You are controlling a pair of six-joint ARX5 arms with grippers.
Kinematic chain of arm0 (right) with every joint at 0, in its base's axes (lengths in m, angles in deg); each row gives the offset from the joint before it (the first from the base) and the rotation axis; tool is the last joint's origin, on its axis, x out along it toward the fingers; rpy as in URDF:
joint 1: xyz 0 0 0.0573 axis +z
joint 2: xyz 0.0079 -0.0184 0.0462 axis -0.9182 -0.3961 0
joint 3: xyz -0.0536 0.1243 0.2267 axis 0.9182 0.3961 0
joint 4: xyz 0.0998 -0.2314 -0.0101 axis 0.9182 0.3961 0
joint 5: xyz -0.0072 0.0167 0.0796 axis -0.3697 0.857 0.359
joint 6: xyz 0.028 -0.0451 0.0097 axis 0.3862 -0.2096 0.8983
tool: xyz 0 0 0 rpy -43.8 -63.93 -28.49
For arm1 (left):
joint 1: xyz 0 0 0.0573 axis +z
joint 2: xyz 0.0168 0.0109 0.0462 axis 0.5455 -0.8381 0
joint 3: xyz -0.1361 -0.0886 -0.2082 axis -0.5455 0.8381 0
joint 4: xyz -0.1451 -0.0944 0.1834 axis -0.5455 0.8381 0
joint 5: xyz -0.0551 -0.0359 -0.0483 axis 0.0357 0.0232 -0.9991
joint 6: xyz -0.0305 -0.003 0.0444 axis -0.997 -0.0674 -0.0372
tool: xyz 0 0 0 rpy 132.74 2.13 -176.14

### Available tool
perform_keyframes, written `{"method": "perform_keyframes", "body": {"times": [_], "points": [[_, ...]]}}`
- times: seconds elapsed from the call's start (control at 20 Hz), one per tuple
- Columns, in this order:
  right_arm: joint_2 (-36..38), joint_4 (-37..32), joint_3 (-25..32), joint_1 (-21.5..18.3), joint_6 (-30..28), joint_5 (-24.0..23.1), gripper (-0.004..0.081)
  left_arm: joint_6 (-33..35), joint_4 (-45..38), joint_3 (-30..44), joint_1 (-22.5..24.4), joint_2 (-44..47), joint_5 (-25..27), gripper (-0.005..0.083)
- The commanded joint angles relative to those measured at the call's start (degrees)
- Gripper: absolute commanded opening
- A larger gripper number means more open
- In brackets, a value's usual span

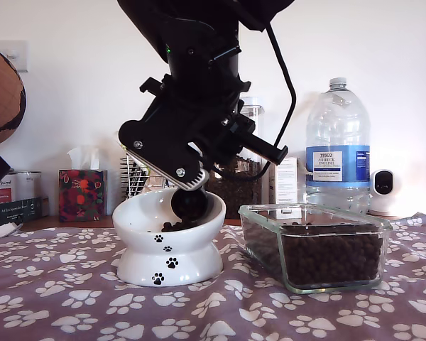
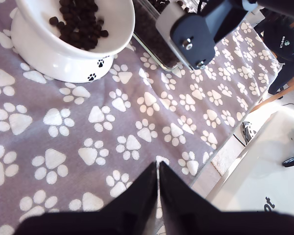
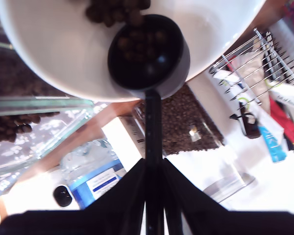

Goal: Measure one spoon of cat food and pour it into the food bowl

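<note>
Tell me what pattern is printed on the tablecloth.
White paw prints on a greyish-purple tablecloth, clearest in the first wrist view.

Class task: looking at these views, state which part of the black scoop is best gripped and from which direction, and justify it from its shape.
Grip the spoon by its long flat handle, approaching end-on along the handle, away from the cup. The straight narrow handle suits closing fingers on its flat faces, as my second hand does now, leaving the round cup free over the food bowl.

Glossy ceramic food bowl (image 1: 169, 241), matt plastic spoon (image 3: 148, 58)
</note>
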Motion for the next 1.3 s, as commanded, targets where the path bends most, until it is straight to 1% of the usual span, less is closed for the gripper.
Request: {"method": "perform_keyframes", "body": {"times": [0.0, 0.1, 0.2, 0.35, 0.5, 0.6, 0.75, 0.95, 1.1, 1.25], "points": [[-1.4, -0.1, -0.7, -1.0, 0.4, -0.6, -0.0012, 0.1, -0.5, 0.2, -0.2, -0.4, 0.5, -0.0019], [-1.4, -1.8, -0.7, -1.1, 1.6, -0.4, -0.0012, 0.1, -0.5, 0.2, -0.2, -0.5, 1.0, -0.0019], [-1.4, -2.3, -0.7, -1.2, 4.3, 0.2, -0.0012, 0.1, -0.5, 0.2, -0.2, -0.5, 1.0, -0.0019], [-1.4, -2.0, -0.7, -1.2, 10.6, 0.4, -0.0012, 0.1, -0.5, 0.2, -0.2, -0.5, 1.0, -0.0019], [-1.4, 0.9, -0.7, -1.2, 18.4, 0.7, -0.0012, 0.1, -0.5, 0.2, -0.2, -0.5, 1.0, -0.0019], [-1.3, 4.2, -0.7, -1.2, 23.0, 1.8, -0.0012, 0.1, -0.5, 0.2, -0.2, -0.5, 1.0, -0.0019], [-0.5, 7.7, -0.7, -1.4, 30.6, 4.8, -0.0012, 0.1, -0.5, 0.2, -0.2, -0.5, 1.0, -0.0019], [1.4, 10.9, -0.8, -2.0, 39.0, 9.6, -0.0012, 0.1, -0.5, 0.2, -0.2, -0.5, 1.0, -0.0019], [2.1, 11.6, -0.8, -3.3, 44.3, 9.9, -0.0012, 0.1, -0.4, 0.2, -0.2, -0.5, 1.0, -0.0019], [2.1, 12.7, -1.1, -4.4, 51.5, 9.5, -0.0012, 0.1, -0.4, 0.2, -0.2, -0.5, 1.0, -0.0019]]}}
